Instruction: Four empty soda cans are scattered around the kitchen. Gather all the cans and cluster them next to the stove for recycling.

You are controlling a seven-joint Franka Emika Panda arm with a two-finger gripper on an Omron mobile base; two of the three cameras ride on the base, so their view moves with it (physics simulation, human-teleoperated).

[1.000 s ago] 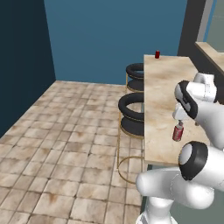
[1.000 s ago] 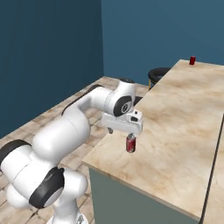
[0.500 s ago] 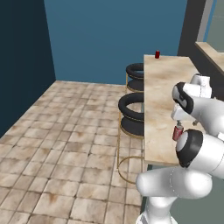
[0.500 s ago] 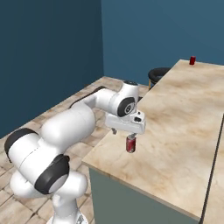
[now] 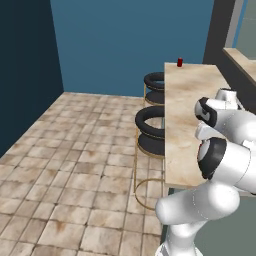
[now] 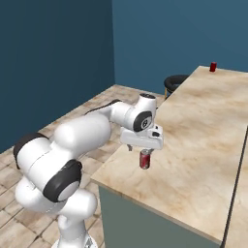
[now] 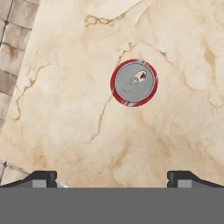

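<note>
Gripper (image 6: pixel 144 148) poised above the counter near a red soda can (image 6: pixel 145 159), pointing straight down, jaws spread wide apart and holding nothing. Can upright on the beige marble counter (image 6: pixel 203 131), close to its near left edge, apart from the fingers. Seen from the hand camera: the can's silvery top with pull tab and red rim (image 7: pixel 134 82) slightly above centre, two dark finger tips (image 7: pixel 40 176) far apart at the bottom, bare marble between them, brown floor tiles (image 7: pixel 12 43) past the counter edge at the left. Second red soda can (image 6: pixel 213 67) upright at the far end of the same counter, well apart from the first; also visible as a small red cylinder (image 5: pixel 180 62) at the far counter corner from the left base camera. Two black round stools (image 5: pixel 151 129) tucked beside the counter's long edge, on gold wire frames, standing on the brown tiled floor (image 5: pixel 75 170).
</note>
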